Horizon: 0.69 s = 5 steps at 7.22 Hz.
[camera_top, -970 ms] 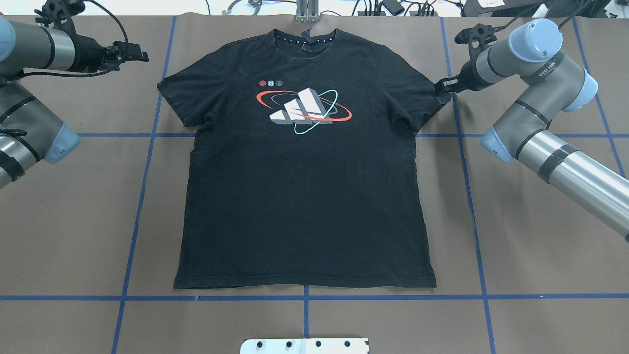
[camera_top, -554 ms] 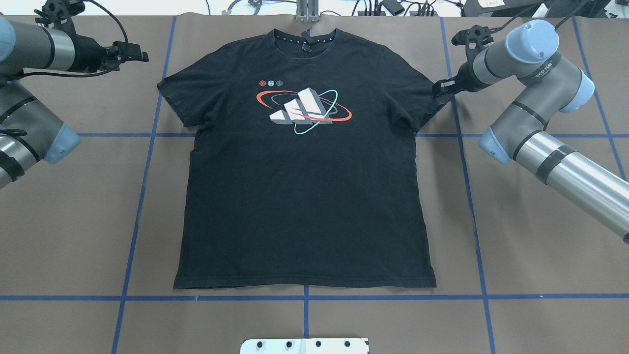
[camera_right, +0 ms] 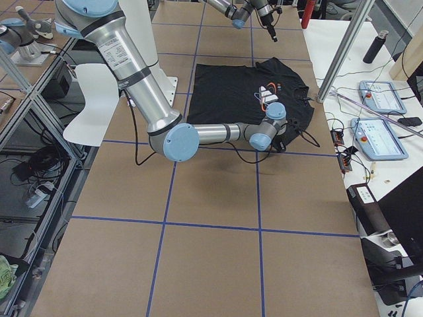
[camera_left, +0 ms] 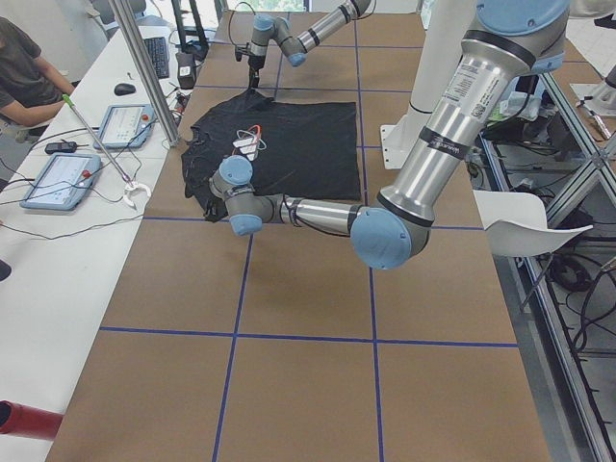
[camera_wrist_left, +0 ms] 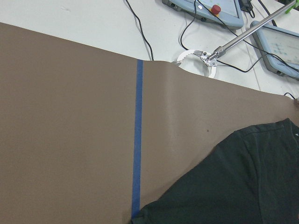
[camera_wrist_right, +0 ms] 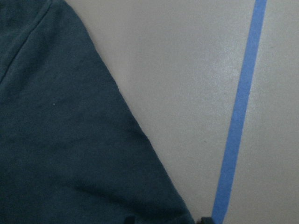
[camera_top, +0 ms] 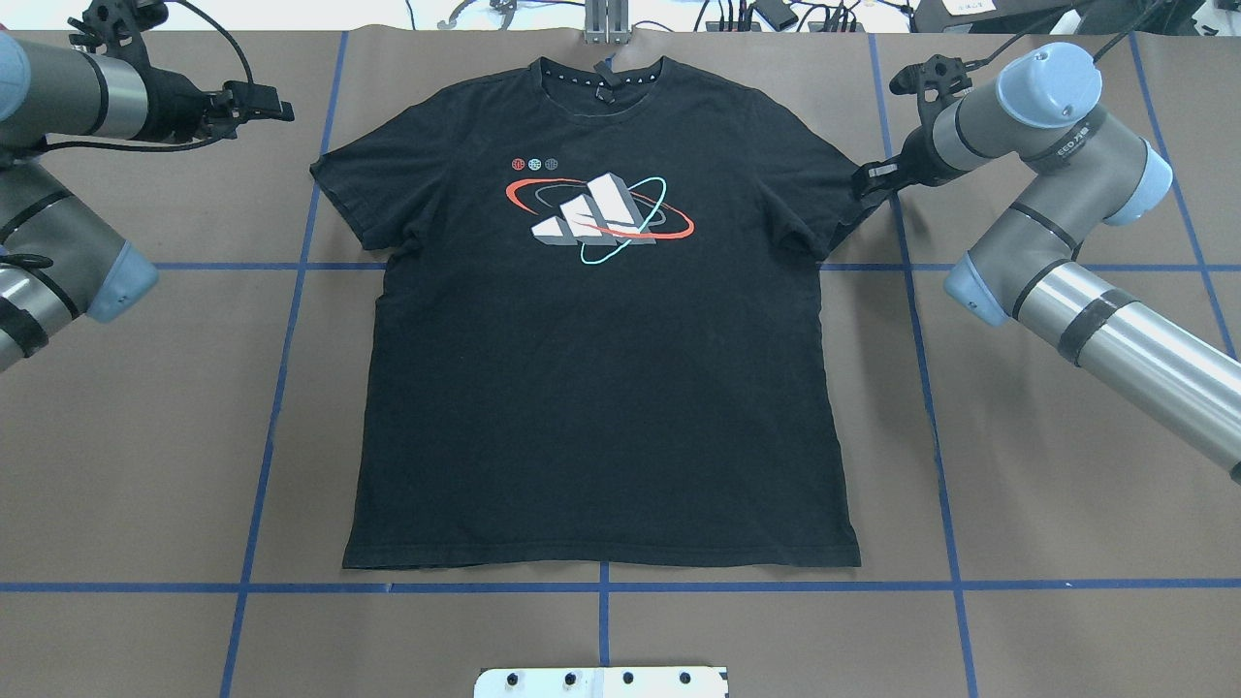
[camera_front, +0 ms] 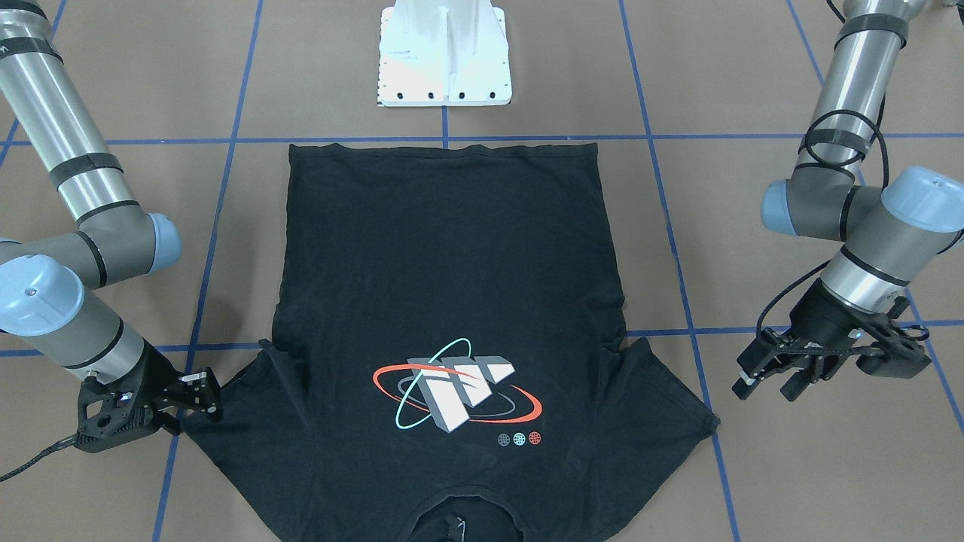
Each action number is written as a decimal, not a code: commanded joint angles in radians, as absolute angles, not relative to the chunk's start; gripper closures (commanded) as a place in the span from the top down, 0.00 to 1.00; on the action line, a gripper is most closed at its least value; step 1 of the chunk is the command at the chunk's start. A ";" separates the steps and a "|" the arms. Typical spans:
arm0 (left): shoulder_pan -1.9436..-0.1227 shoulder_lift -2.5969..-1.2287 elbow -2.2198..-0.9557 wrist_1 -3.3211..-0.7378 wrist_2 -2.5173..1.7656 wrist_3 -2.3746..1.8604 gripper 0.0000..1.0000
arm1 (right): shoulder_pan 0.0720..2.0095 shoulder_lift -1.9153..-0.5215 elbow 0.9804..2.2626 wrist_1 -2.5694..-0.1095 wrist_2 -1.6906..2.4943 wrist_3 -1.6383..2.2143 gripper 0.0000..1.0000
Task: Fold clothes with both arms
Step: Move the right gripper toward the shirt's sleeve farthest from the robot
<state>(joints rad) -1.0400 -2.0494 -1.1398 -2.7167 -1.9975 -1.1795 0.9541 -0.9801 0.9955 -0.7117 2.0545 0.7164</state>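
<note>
Since a second earlier the right gripper (camera_top: 866, 178) had moved only slightly, staying at the edge of the T-shirt's sleeve on its side. The left gripper (camera_top: 264, 105) and the shirt had not shifted.

The brown paper table cover (camera_top: 1047, 485), gridded with blue tape (camera_top: 145, 586), lay under everything. The T-shirt lay flat on it, front up, spread between the two sets of fingers, with its hem toward the white pedestal base (camera_top: 601, 682). It was black and short-sleeved, smooth but for a few creases below the sleeves.

The right arm (camera_top: 1096, 301) was bent low with its fingers at the sleeve's outer corner. In the right wrist view that corner sat between two dark tips at the lower edge, so the jaws seemed parted around the cloth rather than closed on it. The left arm (camera_top: 58, 97) held its fingers over bare paper, parted and holding nothing, with the nearer sleeve well apart from them.

A label on the right arm's elbow (camera_top: 1071, 143) carried dark lettering too small to read. The chest graphic (camera_top: 599, 218) showed three slanted white-grey blocks crossed by a red ellipse and a teal one. Three small round badges (camera_top: 534, 164), red, teal and grey, sat just beside it. White dots lined the inside of the collar (camera_top: 601, 76), with a small dark tag at its centre, and nothing there was legible.
</note>
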 commanded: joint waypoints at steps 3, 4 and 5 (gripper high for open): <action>-1.040 -2.049 -1.143 -2.717 -2.002 -1.181 0.99 | 0.976 -0.979 0.997 -0.710 2.091 0.719 0.00; -1.040 -2.051 -1.144 -2.717 -2.002 -1.181 0.99 | 0.976 -0.976 0.997 -0.710 2.095 0.729 0.00; -1.040 -2.051 -1.144 -2.717 -2.003 -1.181 0.99 | 0.986 -0.962 0.999 -0.709 2.112 0.732 0.00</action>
<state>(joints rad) -1.0400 -2.0504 -1.1438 -2.7167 -2.0021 -1.1811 0.9773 -0.9733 0.9974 -0.7099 2.0969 0.7263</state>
